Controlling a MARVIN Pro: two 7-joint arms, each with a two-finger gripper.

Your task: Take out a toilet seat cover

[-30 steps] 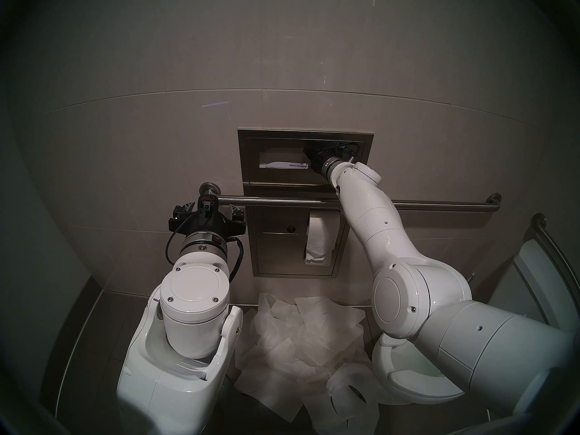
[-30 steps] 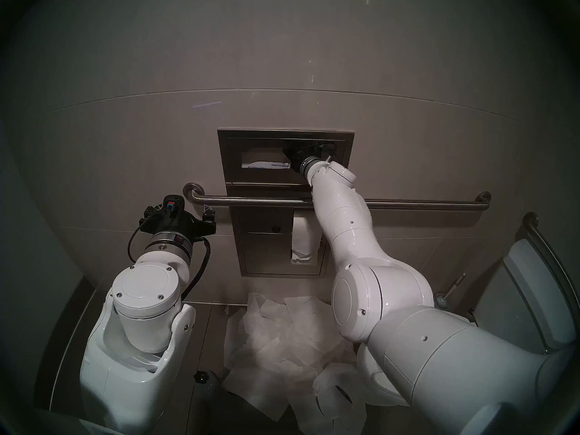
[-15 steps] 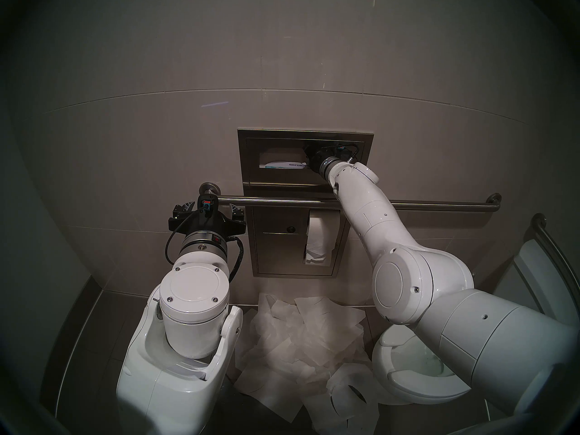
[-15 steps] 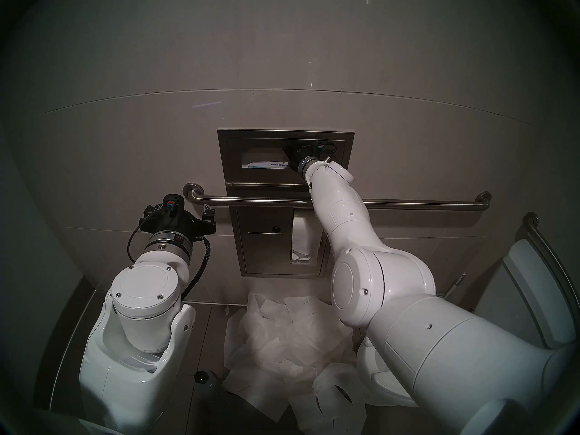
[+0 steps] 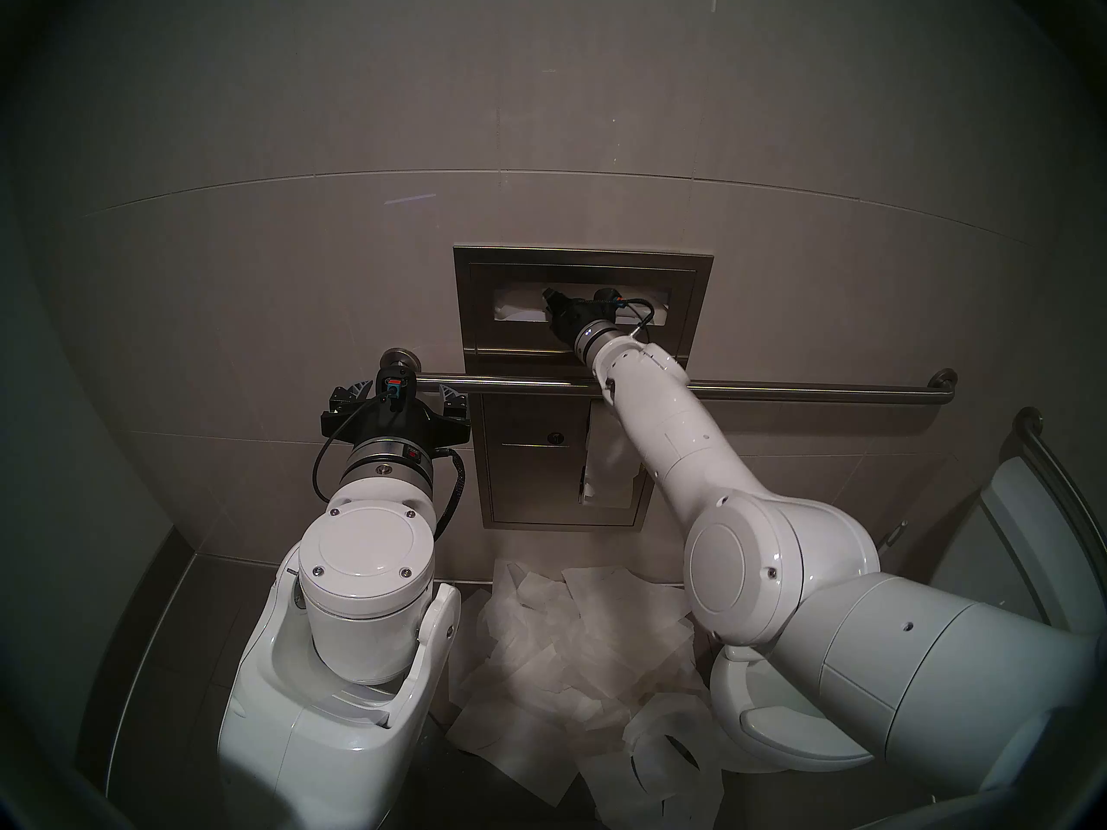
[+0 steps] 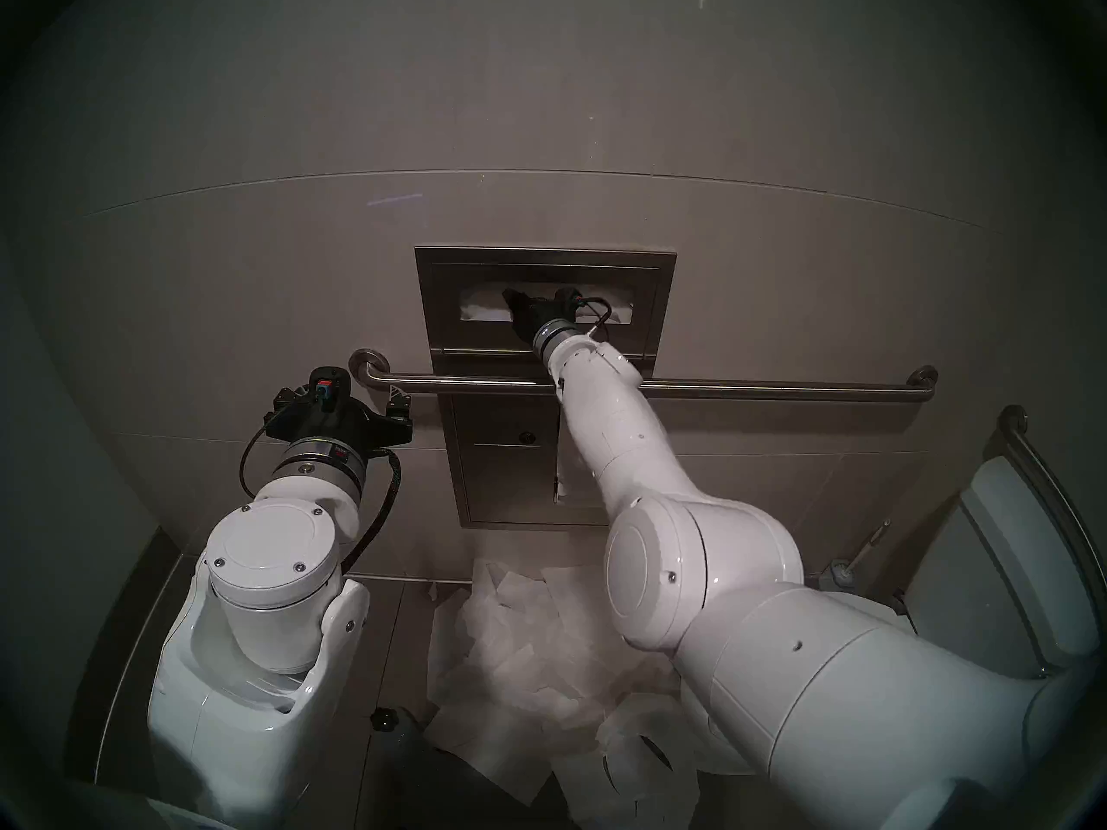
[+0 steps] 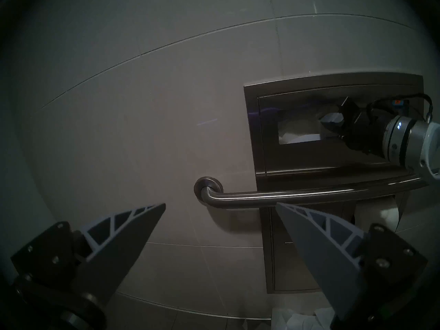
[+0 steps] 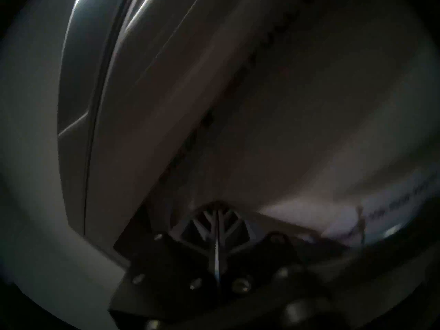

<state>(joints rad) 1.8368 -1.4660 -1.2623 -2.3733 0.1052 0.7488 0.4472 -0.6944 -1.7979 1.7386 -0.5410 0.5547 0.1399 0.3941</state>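
**Right gripper at the dispenser slot, pinching seat-cover paper**

The right gripper (image 5: 550,303) sits at the slot of the steel wall dispenser (image 5: 473,308), its fingers pressed together. In the left wrist view white tissue shows in the slot beside its tips: the toilet seat cover (image 7: 332,118), thin, pale and creased. It lies inside the slot, to both sides of the gripper. Below the gripper runs the grab bar (image 5: 515,382). The left gripper (image 7: 220,207) hangs spread wide and empty, well to the left, near the bar's wall mount.
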